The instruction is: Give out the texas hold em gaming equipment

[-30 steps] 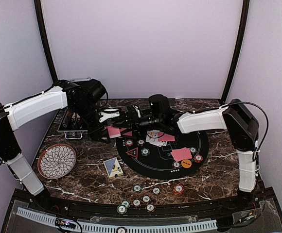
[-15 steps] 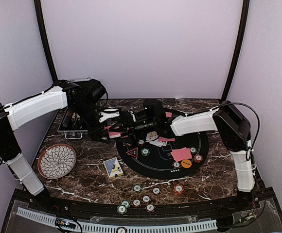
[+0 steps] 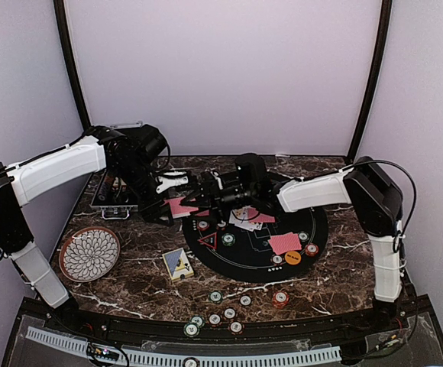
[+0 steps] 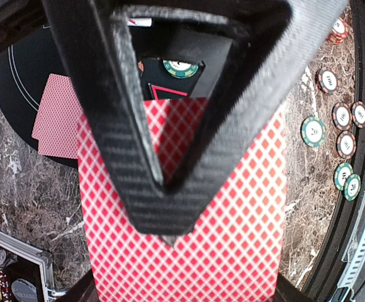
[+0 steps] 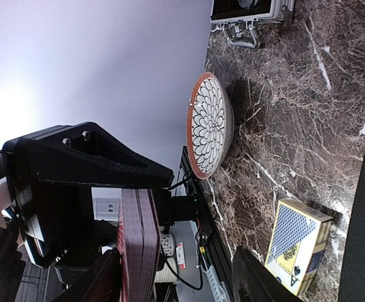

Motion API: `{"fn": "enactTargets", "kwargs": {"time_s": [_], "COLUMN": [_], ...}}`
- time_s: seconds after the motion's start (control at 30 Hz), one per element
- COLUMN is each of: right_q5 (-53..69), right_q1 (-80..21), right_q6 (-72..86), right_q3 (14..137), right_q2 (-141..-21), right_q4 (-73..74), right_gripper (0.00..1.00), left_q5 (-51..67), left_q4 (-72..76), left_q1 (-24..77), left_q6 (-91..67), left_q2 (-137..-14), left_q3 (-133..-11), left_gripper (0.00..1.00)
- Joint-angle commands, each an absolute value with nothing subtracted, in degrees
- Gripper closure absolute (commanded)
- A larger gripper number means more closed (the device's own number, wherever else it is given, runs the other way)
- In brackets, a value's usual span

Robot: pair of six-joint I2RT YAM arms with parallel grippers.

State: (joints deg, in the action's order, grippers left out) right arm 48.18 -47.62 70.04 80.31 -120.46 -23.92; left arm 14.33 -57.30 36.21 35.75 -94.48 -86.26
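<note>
The left end effector is closed on the red-backed playing cards, at ten o'clock of the black mat. The right end effector is open around their edge. If it pinches several cards together, the extras may fall on the worktop.

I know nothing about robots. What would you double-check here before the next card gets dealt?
1. Left jaws shut on the red-backed card deck: ok.
2. Right jaws open, with the deck's edge between them: ok.
3. Right jaws lined up on a single card: cannot tell.
4. Bare space left on the black round mat: ok.
5. Blue-backed card box lying off the mat: ok.
</note>
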Motion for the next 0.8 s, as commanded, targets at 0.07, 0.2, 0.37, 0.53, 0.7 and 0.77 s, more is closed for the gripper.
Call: {"fn": "enactTargets", "kwargs": {"time_s": [0.07,0.2,0.37,0.53,0.7,0.77], "right_q5": [48.6,49.2,49.7,49.9,50.0,50.2], "right_q1": [-46.9,-46.6,-46.2,-45.3,-44.3,-44.1], "right_q6": [68.0,70.0,73.4,74.1,74.4,75.8], "right_q3": [78.4,77.4,76.0,74.5,72.5,71.8], "right_q2": [-117.6,-116.4,-114.8,-113.4,-111.9,-111.5], "right_q4": [-21.3,-24.2,-28.2,-29.0,-29.6,-31.9], "right_gripper": [0.45,0.61,0.77,0.84,0.92,0.95], "left_q5": [15.5,15.3,14.1,13.4,13.3,13.3], "left_q4": [-56.7,-56.5,-55.9,-55.7,-55.6,-55.6], "left_q1": [35.9,35.9,35.9,35.8,35.7,35.7], "left_q6": [35.9,35.9,35.9,35.9,36.0,36.0], "left_q2": [-91.2,-91.4,-91.6,-91.7,-91.6,-91.6], "left_q3": [-86.9,-86.6,-86.1,-85.7,-85.5,-85.4], "left_gripper": [1.00,1.00,1.00,1.00,1.00,1.00]}}
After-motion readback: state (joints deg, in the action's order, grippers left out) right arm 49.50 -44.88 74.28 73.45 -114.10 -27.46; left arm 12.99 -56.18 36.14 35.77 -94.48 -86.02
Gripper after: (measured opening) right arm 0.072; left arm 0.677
